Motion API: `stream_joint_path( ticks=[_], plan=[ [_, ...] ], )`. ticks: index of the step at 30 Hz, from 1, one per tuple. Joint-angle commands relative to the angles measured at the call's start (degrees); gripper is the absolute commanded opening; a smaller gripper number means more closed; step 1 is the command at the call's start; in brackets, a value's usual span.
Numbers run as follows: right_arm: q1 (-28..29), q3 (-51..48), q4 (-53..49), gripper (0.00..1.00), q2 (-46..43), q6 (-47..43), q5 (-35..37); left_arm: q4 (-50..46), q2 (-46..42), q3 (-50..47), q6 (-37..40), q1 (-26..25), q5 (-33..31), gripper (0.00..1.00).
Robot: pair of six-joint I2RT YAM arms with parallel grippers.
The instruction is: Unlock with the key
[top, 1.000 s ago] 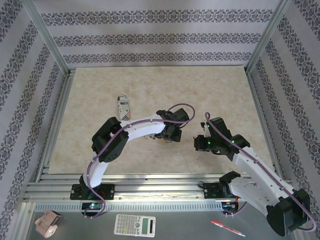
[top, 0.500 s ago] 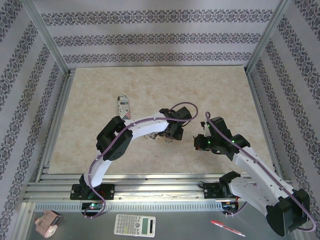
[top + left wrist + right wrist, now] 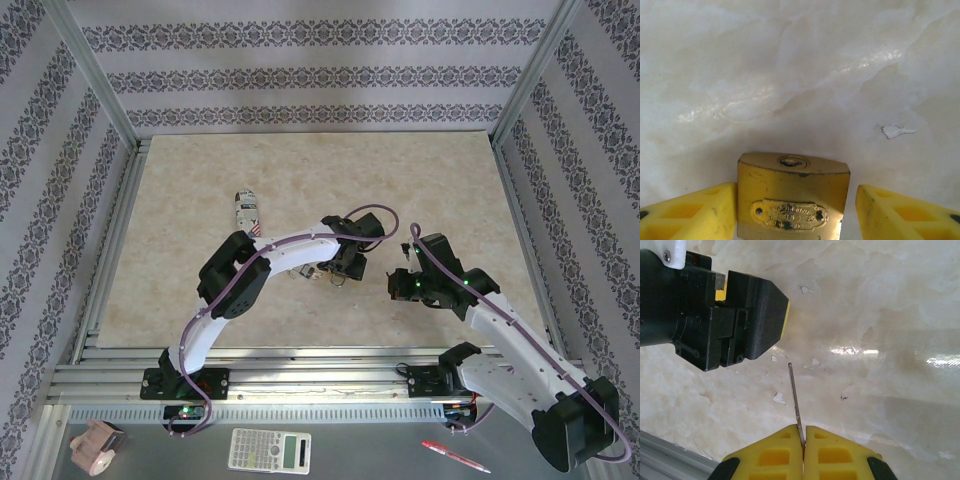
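A brass padlock [image 3: 792, 200] lies on the pale marble-look table, its keyhole [image 3: 792, 161] in plain view of the left wrist camera. My left gripper [image 3: 796, 212] is open and straddles it: the left yellow finger [image 3: 700, 212] touches the lock's side, while the right finger [image 3: 900, 215] stands a small gap off. My right gripper [image 3: 803, 432] is shut on the key [image 3: 795, 395], whose thin pale blade sticks out edge-on toward the left gripper's black housing [image 3: 735, 315]. From above, the left gripper [image 3: 338, 275] and the right gripper [image 3: 398, 283] face each other at mid-table.
A printed can [image 3: 246, 213] lies behind the left arm. White flecks [image 3: 897, 131] dot the tabletop. Slotted aluminium rails [image 3: 300, 375] run along the near edge. Beyond them sit a calculator [image 3: 270, 450], a tape roll [image 3: 97, 447] and a red pen [image 3: 455, 457].
The left arm's elbow has shifted slightly right and its gripper has edged a little toward the right one. The right arm has not moved.
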Motion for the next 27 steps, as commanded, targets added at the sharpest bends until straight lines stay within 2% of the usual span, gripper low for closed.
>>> stream_joint_path(
  ticks=[1, 8, 15, 21, 27],
  plan=[
    [-0.7, -0.4, 0.6, 0.00, 0.1, -0.5, -0.9, -3.0, 1.8, 0.5, 1.7, 0.6, 0.2, 0.59],
    [-1.8, -0.7, 0.7, 0.00, -0.4, -0.7, -1.0, -2.8, 1.3, -2.0, 2.2, 0.6, 0.1, 0.54],
    [-6.7, -0.3, 2.3, 0.00, -1.2, -1.2, -5.5, 1.6, -2.5, -8.5, 4.7, 1.3, 1.1, 0.32],
    [-11.5, 3.4, 1.8, 0.00, -1.6, -3.2, -11.2, 11.1, -14.3, -20.7, 14.8, 2.5, 0.9, 0.21],
    [-12.2, 6.7, 1.0, 0.00, -1.0, -4.5, -16.3, 21.4, -29.4, -31.0, 27.1, 3.2, -0.4, 0.17]
  ],
)
